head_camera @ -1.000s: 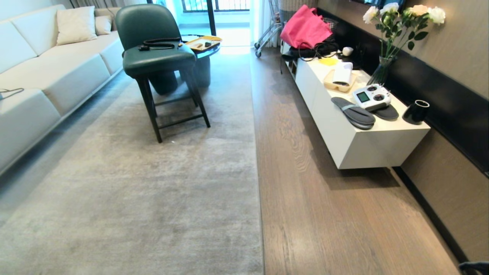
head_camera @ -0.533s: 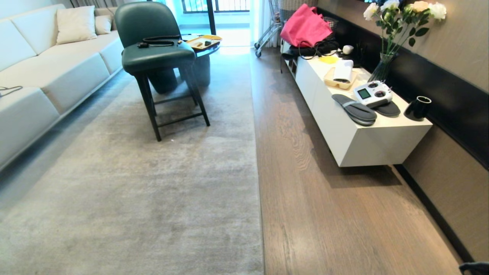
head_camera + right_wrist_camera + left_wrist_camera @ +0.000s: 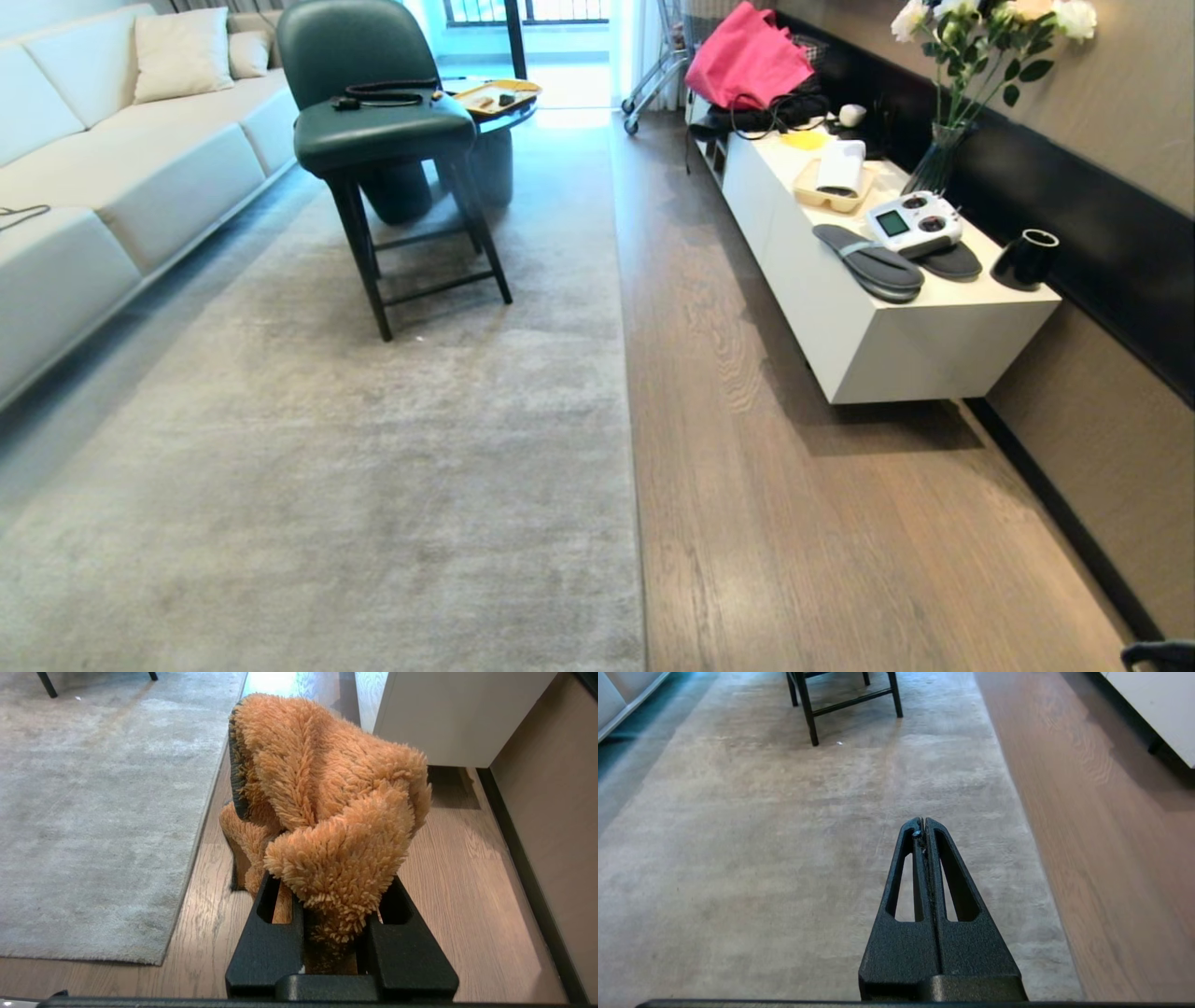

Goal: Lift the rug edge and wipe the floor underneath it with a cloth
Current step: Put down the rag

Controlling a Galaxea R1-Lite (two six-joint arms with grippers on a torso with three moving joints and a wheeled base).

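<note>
The rug edge (image 3: 627,373) runs straight from about twelve o'clock down to six through the middle of the head view, lying flat, with the pale grey pile on its nine o'clock side and the floor (image 3: 747,448) of brown planks on its three o'clock side. Nothing has been lifted yet, so I'd say this is the approach step, before any wiping.

The right gripper (image 3: 334,896) has its jaws clamped on the cloth (image 3: 327,807), a fuzzy orange bundle bunched above the fingers, hanging over bare planks just beside the rug's border and corner. The left gripper (image 3: 923,828) has its jaws pressed fully together with nothing between them, poised over the rug pile, the border off toward three o'clock in its own view.

As I read it, the left gripper has to open, come down at the border and pinch the hem so it can be raised. Only then can the cloth go under. The hem is thin and lies tight to the planks, so getting a finger beneath it looks the fiddly part.
</note>
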